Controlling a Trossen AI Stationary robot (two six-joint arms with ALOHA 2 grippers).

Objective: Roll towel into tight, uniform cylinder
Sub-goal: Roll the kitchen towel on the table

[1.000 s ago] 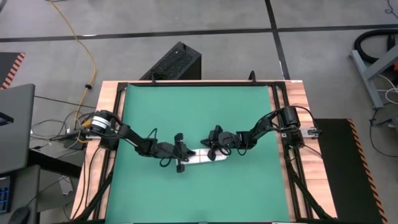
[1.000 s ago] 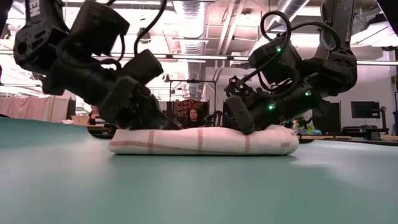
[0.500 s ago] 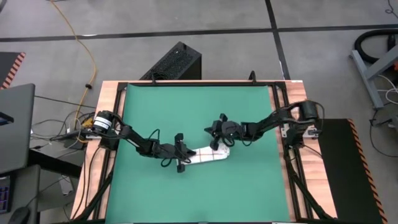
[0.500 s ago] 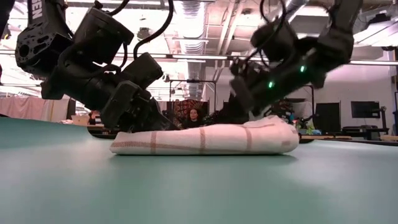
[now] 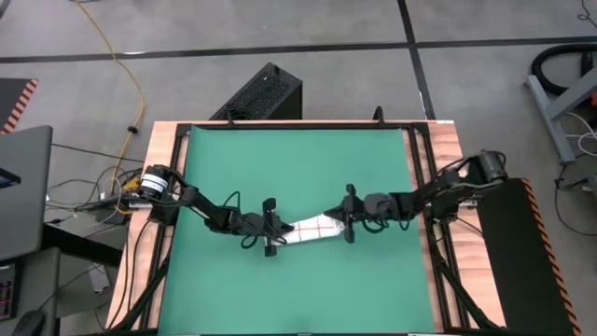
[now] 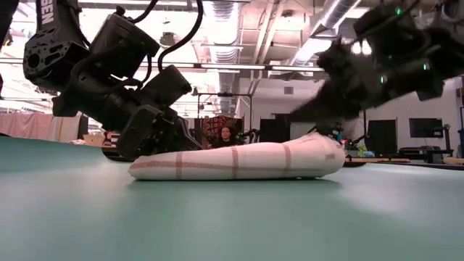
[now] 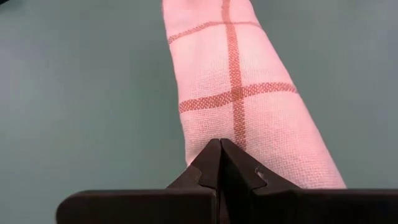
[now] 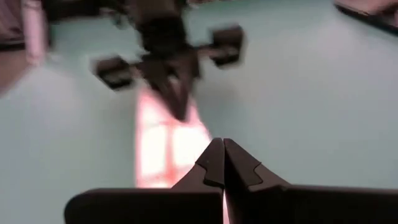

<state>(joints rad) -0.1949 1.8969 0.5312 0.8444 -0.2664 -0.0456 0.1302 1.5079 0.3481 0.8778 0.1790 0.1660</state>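
Observation:
The white checked towel lies as a short roll (image 5: 312, 227) on the green mat (image 5: 298, 159), slanting a little, with its right end nearer the far edge. It also shows in the low view (image 6: 235, 161). My left gripper (image 5: 276, 233) is shut at the roll's left end and shows shut in its wrist view (image 7: 221, 148). My right gripper (image 5: 348, 224) is shut at the roll's right end. It is blurred in the low view (image 6: 319, 116) and in its wrist view (image 8: 222, 149), where the roll (image 8: 158, 140) lies ahead. My left gripper's shut fingertips (image 7: 214, 158) rest on top of the roll's left end (image 7: 208, 134). They come slanting down from the table's left and point along the roll. The roll lies on the mat. My right gripper is blurred at the roll's right end (image 6: 322, 148); whether it touches the roll I cannot tell.
The mat sits in a wooden-edged table with black rails (image 5: 418, 187). Bare mat lies on the far side (image 5: 298, 159) and near side (image 5: 298, 289) of the roll. A person (image 6: 225, 135) shows far behind the table.
My right gripper has gone toward the table's right edge, from over the roll's right part to just past its right end, and the arm has stretched out and risen. The roll's right end has swung a little toward the far edge. Its left end has stayed under my left gripper.

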